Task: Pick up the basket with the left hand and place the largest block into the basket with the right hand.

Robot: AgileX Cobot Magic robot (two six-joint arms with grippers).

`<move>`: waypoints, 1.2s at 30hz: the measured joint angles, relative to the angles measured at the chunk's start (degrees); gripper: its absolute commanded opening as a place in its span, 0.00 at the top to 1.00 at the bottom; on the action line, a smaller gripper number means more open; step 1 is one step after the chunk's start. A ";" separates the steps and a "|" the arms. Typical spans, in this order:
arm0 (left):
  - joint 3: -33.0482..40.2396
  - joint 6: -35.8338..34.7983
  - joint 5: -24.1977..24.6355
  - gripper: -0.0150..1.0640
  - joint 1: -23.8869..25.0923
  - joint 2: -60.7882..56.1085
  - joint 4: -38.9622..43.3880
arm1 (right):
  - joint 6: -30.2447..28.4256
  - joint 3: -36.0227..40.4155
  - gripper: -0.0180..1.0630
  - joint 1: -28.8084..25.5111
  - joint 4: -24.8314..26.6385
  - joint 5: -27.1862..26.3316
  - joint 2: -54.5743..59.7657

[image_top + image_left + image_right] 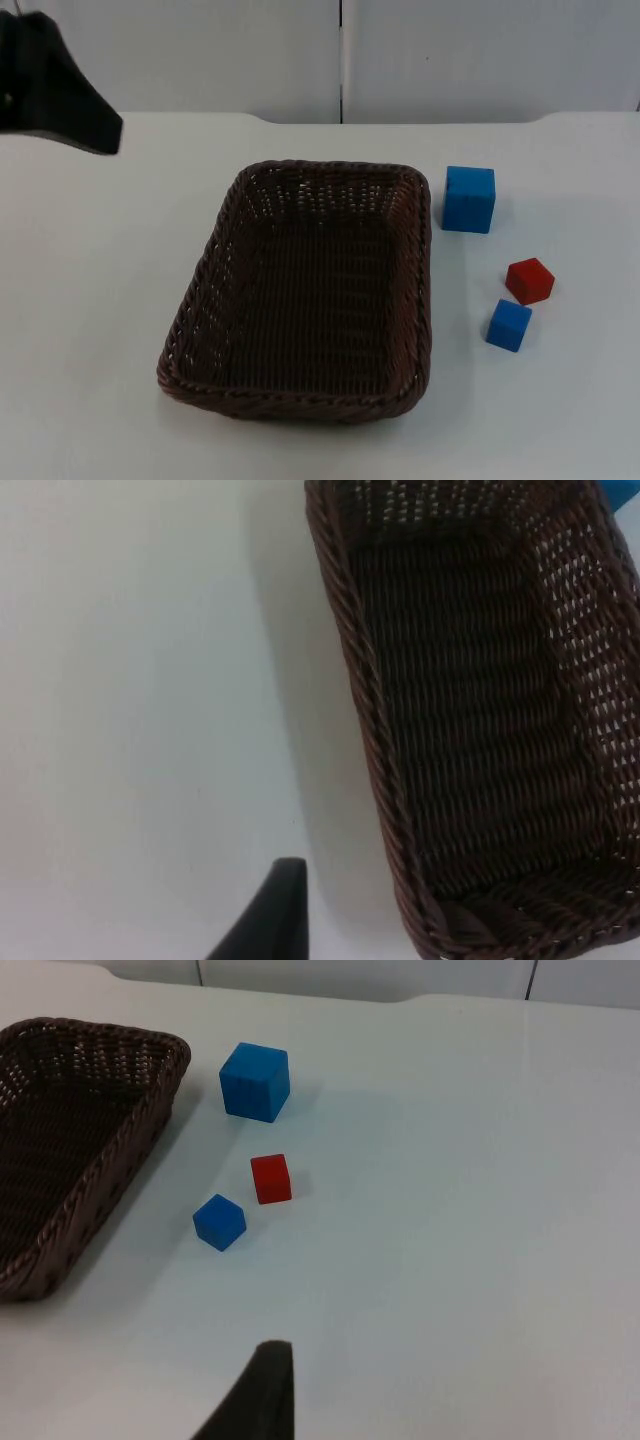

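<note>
The dark brown wicker basket (pixel 198 300) stands empty in the middle of the table. To its right lie three blocks: the large blue block (pixel 468 199) close to the basket's far right corner, a small red block (pixel 529 280), and a small blue block (pixel 509 325) nearer the front. My left gripper (pixel 98 130) hangs above the table's far left, well away from the basket's rim (pixel 350 650). From the right side, my right gripper (pixel 262 1395) looks over the large blue block (pixel 255 1081), the red block (pixel 270 1178), the small blue block (pixel 219 1222) and the basket (pixel 130 1140).
The grey partition wall (pixel 340 55) closes off the far edge of the white table (pixel 90 300). Bare table lies to the left of the basket and to the right of the blocks.
</note>
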 measured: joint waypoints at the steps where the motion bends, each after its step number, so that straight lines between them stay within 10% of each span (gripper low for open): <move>1: -0.29 0.10 -0.27 0.07 -0.36 1.56 0.00 | 0.00 0.00 0.01 0.00 0.00 0.00 0.00; 36: -25.73 0.10 4.22 0.07 -2.07 38.99 1.28 | 0.00 0.00 0.01 0.00 0.00 0.00 0.00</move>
